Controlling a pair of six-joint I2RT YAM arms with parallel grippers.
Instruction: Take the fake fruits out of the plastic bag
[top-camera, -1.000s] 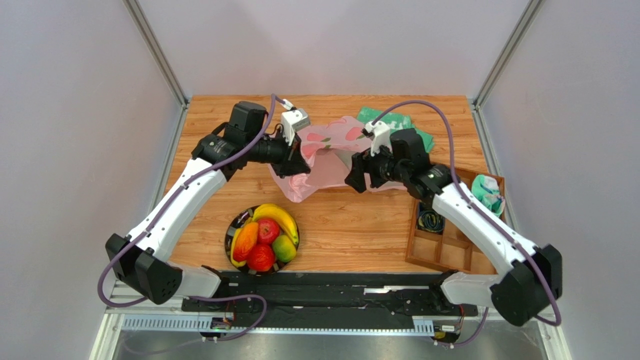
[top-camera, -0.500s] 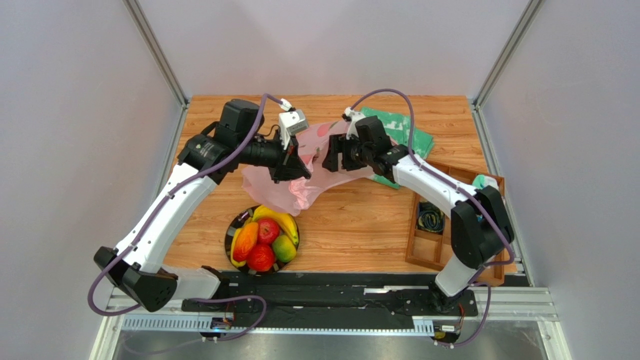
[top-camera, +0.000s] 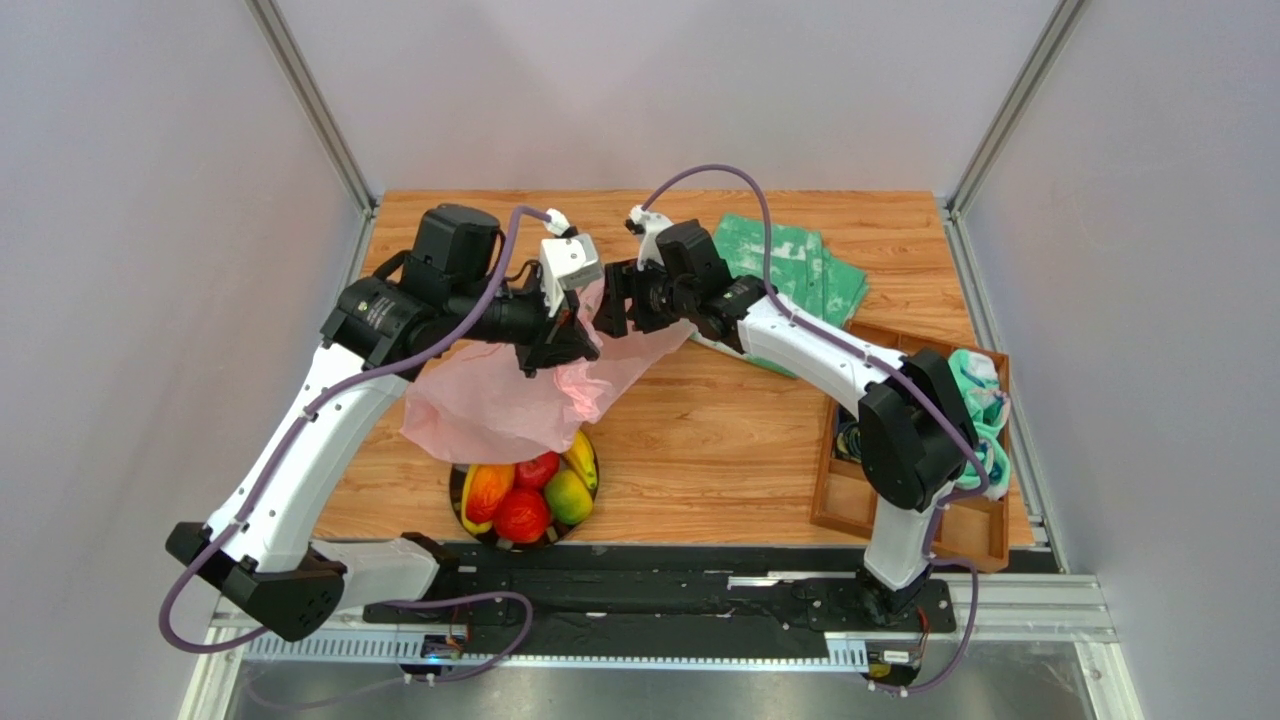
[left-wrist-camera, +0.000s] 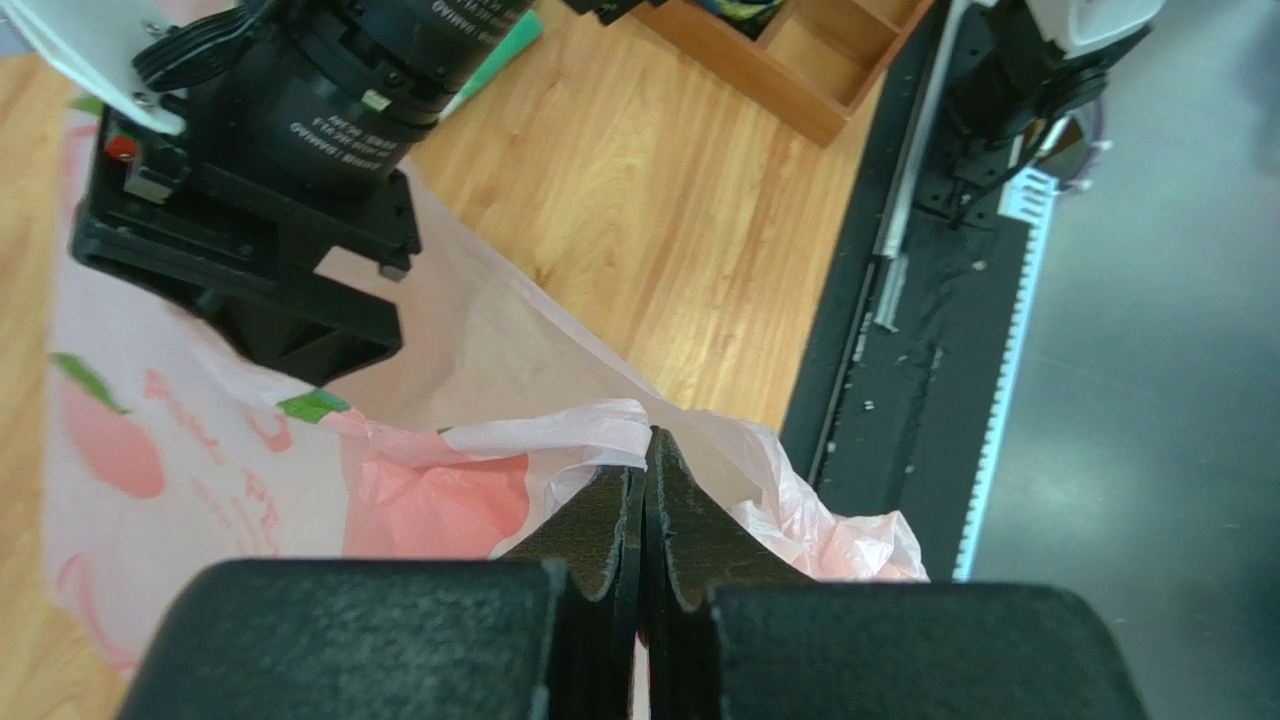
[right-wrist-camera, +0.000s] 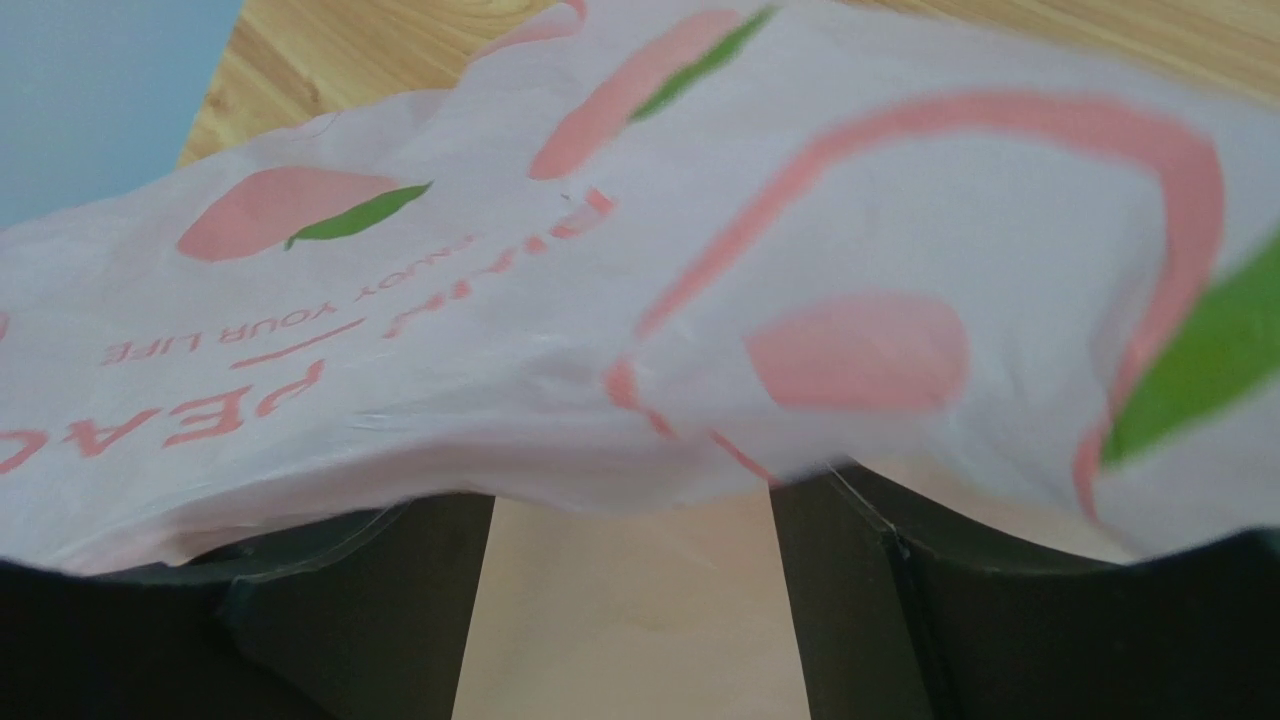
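The pink plastic bag hangs off the table from my left gripper, which is shut on a fold of its film. The bag's lower end droops over the far rim of a black bowl. The fake fruits lie in that bowl: banana, orange, red apples and a green-red mango. My right gripper faces the bag's right end, open. In the right wrist view the printed bag drapes across the tips of both fingers. Whether fruit is inside the bag cannot be seen.
A folded green-and-white cloth lies at the back right. A wooden compartment tray with small items stands at the right edge, beside the right arm's elbow. The black rail runs along the near edge.
My left gripper has pulled the bag up, leftward and nearer, so it now hangs over the bowl. The right arm has swung left after it, and its jaws have narrowed slightly.
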